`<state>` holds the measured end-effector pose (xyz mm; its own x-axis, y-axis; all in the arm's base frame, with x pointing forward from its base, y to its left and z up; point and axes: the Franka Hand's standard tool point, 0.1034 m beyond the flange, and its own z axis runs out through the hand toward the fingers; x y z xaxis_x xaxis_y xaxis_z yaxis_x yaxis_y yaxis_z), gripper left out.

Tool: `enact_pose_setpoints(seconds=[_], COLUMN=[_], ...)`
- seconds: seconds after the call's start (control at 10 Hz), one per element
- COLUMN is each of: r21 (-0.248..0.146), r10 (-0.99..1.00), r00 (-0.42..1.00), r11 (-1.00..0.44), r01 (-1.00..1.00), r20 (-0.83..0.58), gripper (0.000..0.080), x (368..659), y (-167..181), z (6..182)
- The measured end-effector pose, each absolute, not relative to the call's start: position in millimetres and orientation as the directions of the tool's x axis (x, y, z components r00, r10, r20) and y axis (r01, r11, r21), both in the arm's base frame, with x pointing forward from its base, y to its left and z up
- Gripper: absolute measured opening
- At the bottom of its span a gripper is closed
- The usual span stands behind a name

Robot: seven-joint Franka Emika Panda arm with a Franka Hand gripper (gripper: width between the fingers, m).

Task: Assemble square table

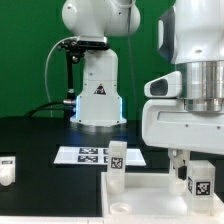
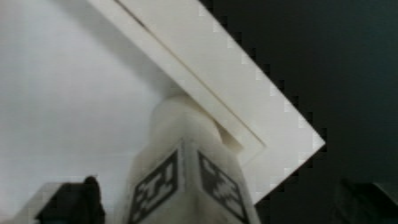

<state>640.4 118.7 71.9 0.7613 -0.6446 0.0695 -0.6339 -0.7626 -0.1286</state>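
My gripper (image 1: 197, 175) straddles the leg (image 1: 201, 183); it is not clamped. Tilt at the tabletop (image 1: 145, 200) corner would jam it.

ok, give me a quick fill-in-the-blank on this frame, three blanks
1. The marker board lies on the ___ table.
2. A lone leg off the tabletop sits at the exterior view's ___ edge.
3. In the wrist view, a tagged leg stands by the tabletop's ___.
Missing: black; left; corner.
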Motion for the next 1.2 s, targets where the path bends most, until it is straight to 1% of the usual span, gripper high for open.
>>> enact_pose_setpoints(seconds=[0.2, 0.3, 0.4, 0.5, 0.6, 0.7, 0.8, 0.9, 1.0, 1.2], r21=[-0.112, -0.088, -0.061, -0.043, -0.044, -0.048, -0.049, -0.054, -0.055, -0.075], r10=[-0.535, -0.418, -0.273, -0.229, -0.244, -0.271, -0.282, -0.350, -0.444, -0.631], r00=[0.840, 0.903, 0.956, 0.965, 0.962, 0.955, 0.951, 0.929, 0.889, 0.770], r11=[-0.844, -0.908, -0.961, -0.973, -0.970, -0.963, -0.959, -0.937, -0.896, -0.776], r01=[-0.525, -0.410, -0.268, -0.225, -0.240, -0.267, -0.278, -0.346, -0.441, -0.626], r20=[0.090, 0.100, 0.108, 0.129, 0.125, 0.124, 0.124, 0.120, 0.110, 0.098], gripper=[0.0649, 0.0649, 0.0649, 0.0649, 0.0649, 0.0517, 0.0517, 0.0377, 0.0293, 0.0291], x=[640.7, 641.8, 649.4, 650.3, 648.3, 648.7, 648.8, 648.7, 646.9, 646.5], y=[116.8, 115.5, 116.1, 122.6, 124.6, 123.2, 122.9, 120.2, 114.2, 112.2], z=[71.7, 72.6, 76.9, 73.4, 71.5, 71.6, 71.6, 71.4, 69.7, 69.5])
